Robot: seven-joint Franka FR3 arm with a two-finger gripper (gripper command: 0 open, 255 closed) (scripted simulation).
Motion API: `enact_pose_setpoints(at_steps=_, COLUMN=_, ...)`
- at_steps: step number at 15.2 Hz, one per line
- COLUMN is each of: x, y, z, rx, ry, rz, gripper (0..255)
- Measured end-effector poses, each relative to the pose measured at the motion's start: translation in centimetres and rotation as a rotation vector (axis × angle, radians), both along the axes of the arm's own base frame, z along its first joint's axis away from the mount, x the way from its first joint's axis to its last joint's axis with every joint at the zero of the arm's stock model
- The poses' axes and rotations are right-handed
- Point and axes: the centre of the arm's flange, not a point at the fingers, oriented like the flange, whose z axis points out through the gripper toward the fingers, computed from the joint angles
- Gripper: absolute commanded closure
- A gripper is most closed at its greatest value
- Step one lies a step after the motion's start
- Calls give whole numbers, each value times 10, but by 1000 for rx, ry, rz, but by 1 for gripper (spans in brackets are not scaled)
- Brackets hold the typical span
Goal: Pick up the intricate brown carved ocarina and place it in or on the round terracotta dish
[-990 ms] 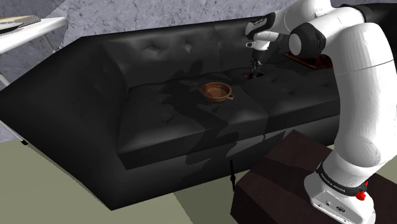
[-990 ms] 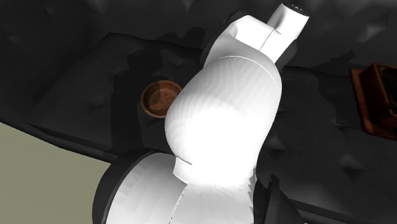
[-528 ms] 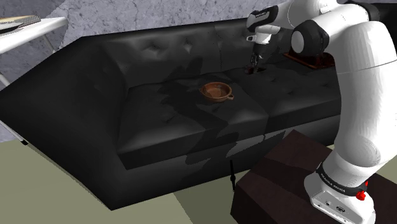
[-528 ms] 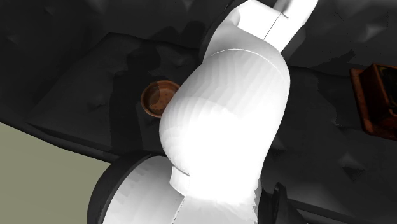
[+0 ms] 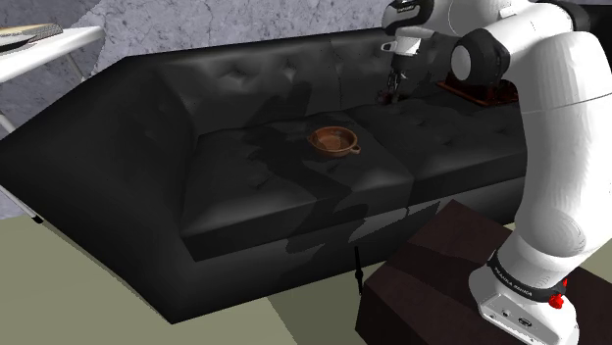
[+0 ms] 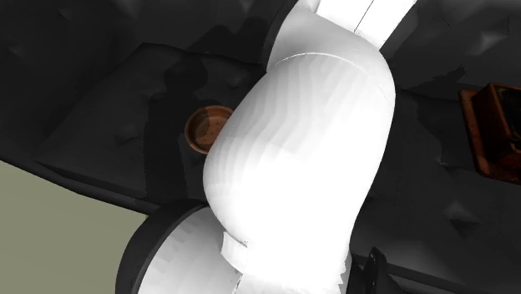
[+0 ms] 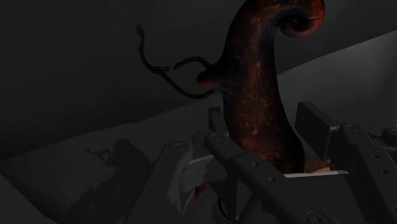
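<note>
My gripper (image 7: 267,137) is shut on a dark brown carved ocarina (image 7: 257,95) with a curled tip and a thin dark cord trailing from it. In the shoulder view the gripper (image 5: 391,90) hangs above the back of the black sofa seat, the ocarina (image 5: 389,96) a small dark shape at its fingertips, lifted off the cushion. The round terracotta dish (image 5: 333,141) sits on the seat, nearer the sofa's front and toward that view's left of the gripper. In the second exterior view the dish (image 6: 207,129) peeks out beside the arm's big white link.
The black tufted sofa (image 5: 245,176) fills the work area. A dark brown framed object (image 5: 479,93) lies on the seat behind the arm, also seen as the brown frame (image 6: 493,134). A white table (image 5: 44,44) stands at far left. The dark stand (image 5: 441,279) is at lower right.
The gripper has risen from the seat cushion with the ocarina in it, moving up toward the sofa's back. The dish has not moved.
</note>
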Motion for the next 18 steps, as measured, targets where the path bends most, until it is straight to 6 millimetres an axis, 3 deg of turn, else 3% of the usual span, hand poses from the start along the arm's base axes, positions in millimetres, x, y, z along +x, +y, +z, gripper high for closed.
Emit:
enact_pose_setpoints(at_steps=4, x=-1, y=-1, z=19, rx=0, ry=0, rz=0, gripper=255)
enact_pose_setpoints(at_steps=6, x=1, y=15, z=21, rx=0, ry=0, rz=0, gripper=255)
enact_pose_setpoints(at_steps=18, x=8, y=171, z=25, rx=0, ry=0, rz=1, gripper=255)
